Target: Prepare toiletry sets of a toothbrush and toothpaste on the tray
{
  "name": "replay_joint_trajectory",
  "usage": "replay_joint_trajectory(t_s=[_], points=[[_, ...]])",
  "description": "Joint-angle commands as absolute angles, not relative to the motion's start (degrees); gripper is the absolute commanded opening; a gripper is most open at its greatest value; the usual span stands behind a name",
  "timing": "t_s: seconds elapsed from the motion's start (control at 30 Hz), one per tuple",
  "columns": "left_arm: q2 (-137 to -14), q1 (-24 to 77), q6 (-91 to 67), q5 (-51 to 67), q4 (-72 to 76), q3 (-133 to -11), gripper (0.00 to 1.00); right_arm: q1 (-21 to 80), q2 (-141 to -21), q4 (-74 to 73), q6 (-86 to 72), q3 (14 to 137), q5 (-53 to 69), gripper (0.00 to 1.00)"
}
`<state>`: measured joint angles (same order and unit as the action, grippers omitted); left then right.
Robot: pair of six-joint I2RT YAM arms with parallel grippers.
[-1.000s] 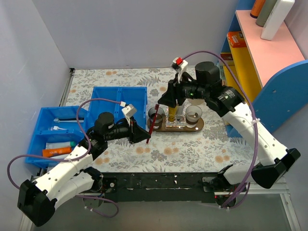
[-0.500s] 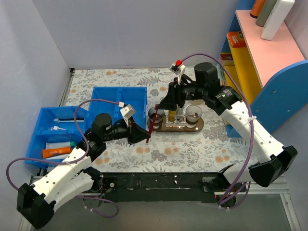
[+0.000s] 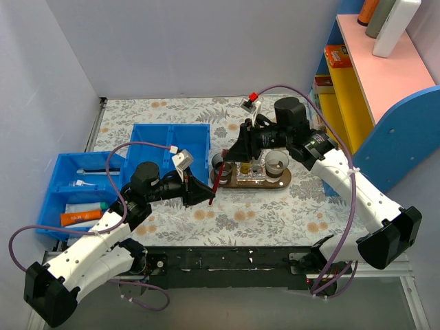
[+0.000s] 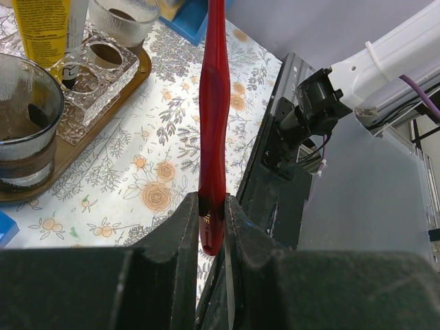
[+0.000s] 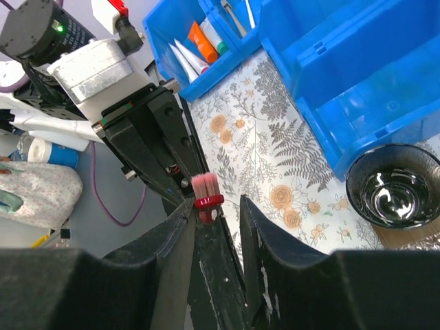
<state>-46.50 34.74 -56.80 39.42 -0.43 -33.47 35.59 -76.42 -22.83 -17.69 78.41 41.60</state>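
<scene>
L gripper [image 4: 213, 207] has its fingers [image 4: 184, 237] pinched tight on the butt end of the red toothbrush [image 4: 214, 103], bristles up. Guessing that's so the handle end can drop str8 into a slot. The brush is glossy translucent plastic w/ a slim, slightly waisted handle.

The toothpaste [image 4: 42, 27] is already on the tray [image 3: 285, 179], standing upright in the chunky clear glass holder [image 4: 93, 75], which has round wells. It's a flat yellow-gold tube w/ a matte printed face. The tray is dark wood w/ rounded ends, and there's a smoky dark cup [image 4: 20, 130] at one end.

R gripper [image 5: 216, 201] hangs just above the holder w/ fingers spread, gripping nothing afaict. The brush head shows in the gap, right at the fingertips.

Next imo: R gripper closes on the brush's head end and takes it from L. The wells are narrow and glass is slippery, so alignment matters
</scene>
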Motion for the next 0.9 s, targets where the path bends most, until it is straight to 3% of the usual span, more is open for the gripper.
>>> replay_joint_trajectory(t_s=[0.0,0.7,0.83,0.87], points=[[-45.70,35.16,-55.99,40.43,0.35,-34.19,0.00,35.42,-74.88,-16.27,-19.42,78.49,43.77,0.39],[-45.35,35.16,-55.90,40.17,0.35,-34.28,0.00,35.42,-74.44,-13.63,-21.00,76.29,46.32,0.25],[-45.26,35.16,-55.99,39.99,0.35,-34.19,0.00,35.51,-74.44,-11.26,-22.32,75.32,47.98,0.14],[-45.18,35.16,-55.99,40.08,0.35,-34.19,0.00,35.51,-74.36,-10.82,-22.93,74.71,48.16,0.07]])
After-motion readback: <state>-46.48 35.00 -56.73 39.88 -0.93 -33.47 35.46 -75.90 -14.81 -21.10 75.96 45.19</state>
